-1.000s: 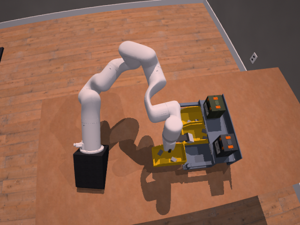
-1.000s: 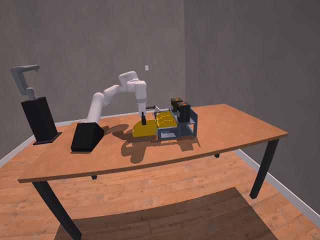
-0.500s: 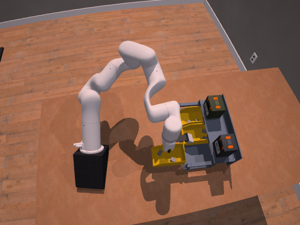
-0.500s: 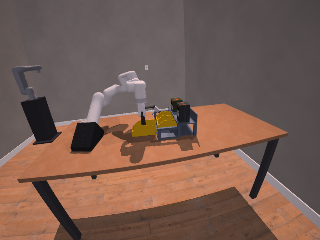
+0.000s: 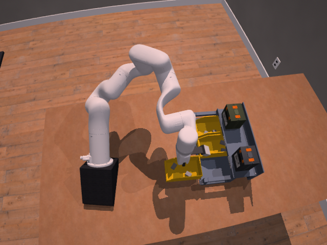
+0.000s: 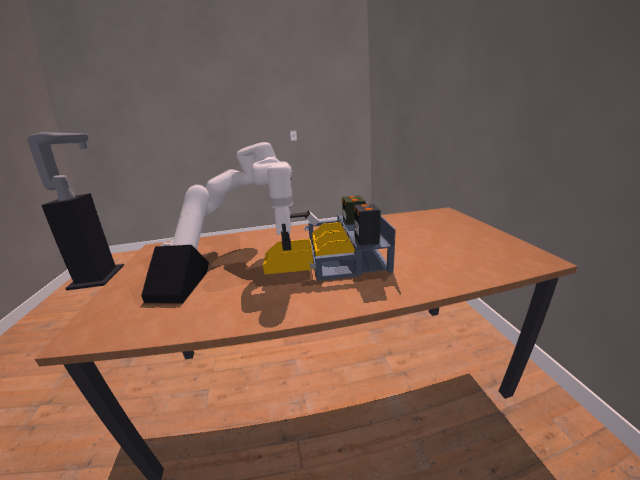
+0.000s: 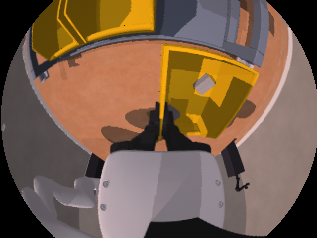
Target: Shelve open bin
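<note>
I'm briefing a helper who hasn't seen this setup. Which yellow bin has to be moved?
Find the grey shelf unit on the table. Two yellow bins sit in it. The third yellow bin lies outside it at the front, with the gripper clamped on its wall.

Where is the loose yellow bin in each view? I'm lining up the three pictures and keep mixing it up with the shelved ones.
Top: the bin lies low and centre-right, against the shelf's front, under the hand.
Exterior: the bin is mid-frame on the table, left of the shelf.
Wrist: the bin is right of centre, above the hand, which is shut on its wall.
Shared landmark: the grey shelf beside it.
</note>
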